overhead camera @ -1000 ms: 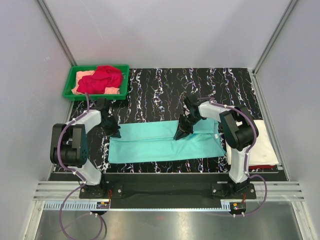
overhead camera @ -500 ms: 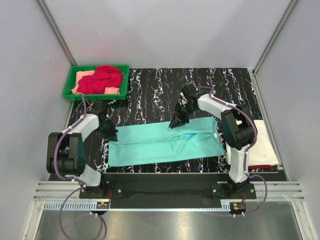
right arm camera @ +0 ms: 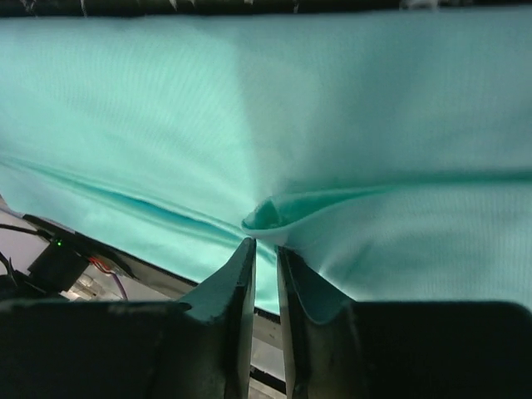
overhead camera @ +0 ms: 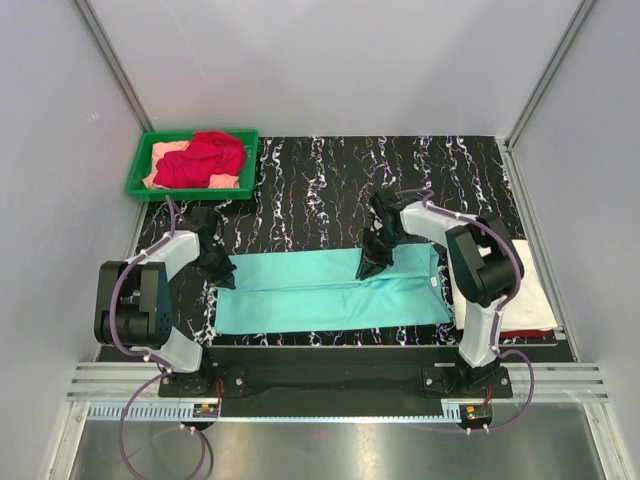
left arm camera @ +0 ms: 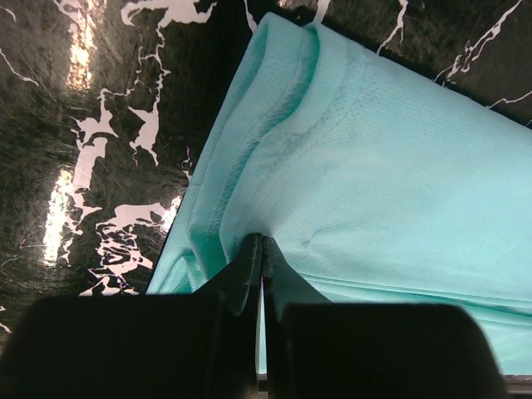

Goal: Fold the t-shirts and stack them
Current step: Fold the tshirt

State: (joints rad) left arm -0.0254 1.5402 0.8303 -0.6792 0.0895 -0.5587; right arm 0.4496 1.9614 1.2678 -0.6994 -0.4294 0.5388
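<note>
A mint-teal t-shirt lies as a long folded strip across the front of the black marbled table. My left gripper is at the strip's far left corner. In the left wrist view its jaws are pressed together on puckered teal cloth. My right gripper sits at the strip's long crease, right of the middle. The right wrist view shows a small fold of the shirt just beyond its parted jaw tips.
A green tray at the back left holds a crumpled red t-shirt on a peach one. A folded cream-white t-shirt lies at the right edge on something red. Grey walls enclose the table.
My right gripper carried the shirt's far edge back and left, then returned forward and right. The strip now lies flatter. My left gripper shifted slightly forward-left, still on the corner.
</note>
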